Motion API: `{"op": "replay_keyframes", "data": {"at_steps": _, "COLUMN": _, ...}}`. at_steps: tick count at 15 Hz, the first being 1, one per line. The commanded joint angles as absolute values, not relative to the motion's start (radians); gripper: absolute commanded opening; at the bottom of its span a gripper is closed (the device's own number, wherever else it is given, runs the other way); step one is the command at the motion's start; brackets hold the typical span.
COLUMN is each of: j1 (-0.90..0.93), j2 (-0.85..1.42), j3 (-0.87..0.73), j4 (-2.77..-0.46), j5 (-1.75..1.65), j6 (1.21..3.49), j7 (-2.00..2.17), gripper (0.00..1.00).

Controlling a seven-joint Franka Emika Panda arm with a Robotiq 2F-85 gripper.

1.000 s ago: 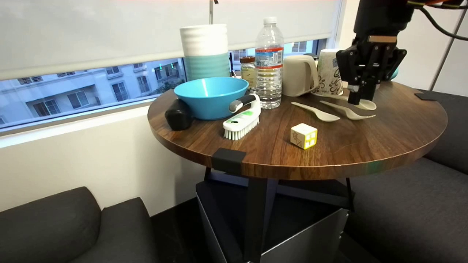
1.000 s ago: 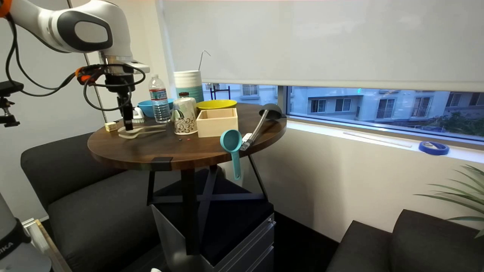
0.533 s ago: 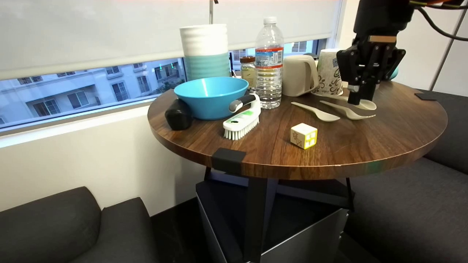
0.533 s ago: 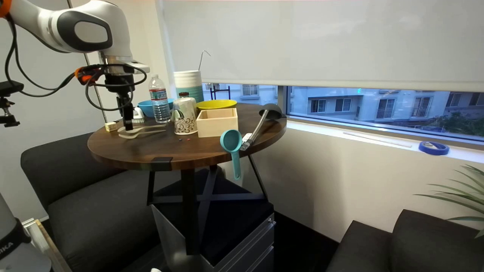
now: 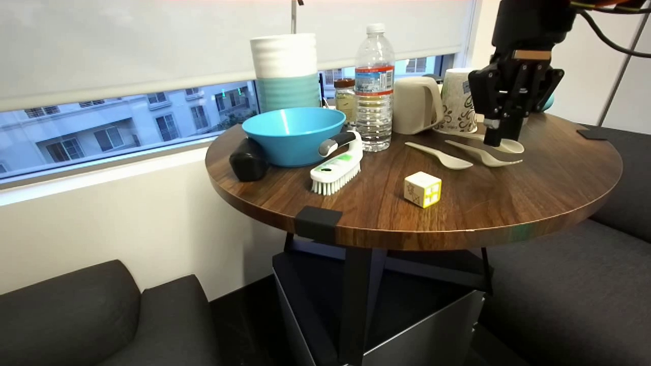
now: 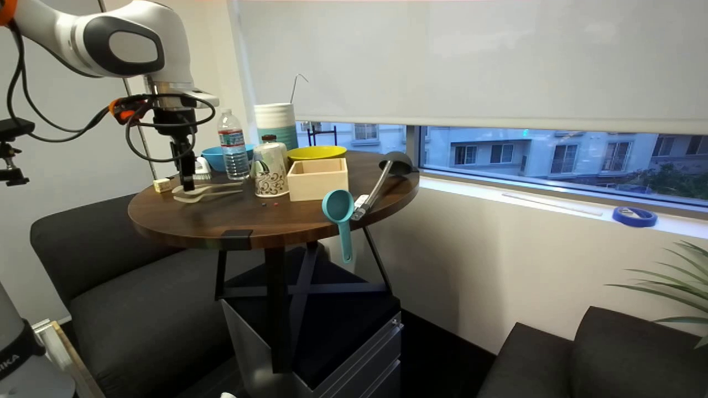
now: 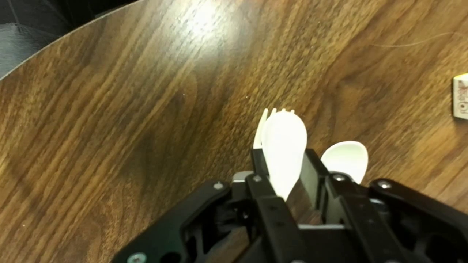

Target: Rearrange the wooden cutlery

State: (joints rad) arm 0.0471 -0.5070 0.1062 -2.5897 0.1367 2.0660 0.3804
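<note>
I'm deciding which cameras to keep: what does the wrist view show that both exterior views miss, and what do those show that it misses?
Only the wrist view: from above, a spoon framed between the fingers of the gripper, overlapping the fork. Whether the fingers grip the spoon, I cannot tell.

Only the exterior views: the water bottle, blue bowl, brush and patterned cup.

Shared: the gripper, the pale cutlery, the cube (cut off at the wrist view's right edge) and the round table.
</note>
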Motion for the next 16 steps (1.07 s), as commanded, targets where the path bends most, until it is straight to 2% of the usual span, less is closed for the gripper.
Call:
{"op": "replay_keyframes", "data": {"at_steps": 1, "j1": 0.051, "j2": -0.524, "j3": 0.104, "j4": -2.607, "j5": 0.173, "j6": 2.077, "j7": 0.357, "gripper": 0.56}}
{"op": "replay_keyframes", "data": {"at_steps": 3, "j1": 0.051, "j2": -0.524, "j3": 0.103, "j4": -2.606, "j5": 0.173, "j6": 2.077, "j7": 0.357, "gripper": 0.59}}
{"op": "replay_keyframes", "data": {"at_steps": 6, "j1": 0.051, "j2": -0.526, "j3": 0.103, "j4": -2.605, "j5": 0.173, "j6": 2.077, "j7": 0.357, "gripper": 0.81}}
{"op": "replay_keyframes", "data": {"at_steps": 9, "j1": 0.051, "j2": -0.528, "j3": 0.104, "j4": -2.604, "j5": 0.172, "j6": 2.077, "j7": 0.357, "gripper": 0.99}}
{"op": "replay_keyframes", "data": {"at_steps": 16, "j1": 0.052, "j2": -0.529, "j3": 0.118, "j4": -2.567, "j5": 0.168, "j6": 2.075, "j7": 0.380, "gripper": 1.00}}
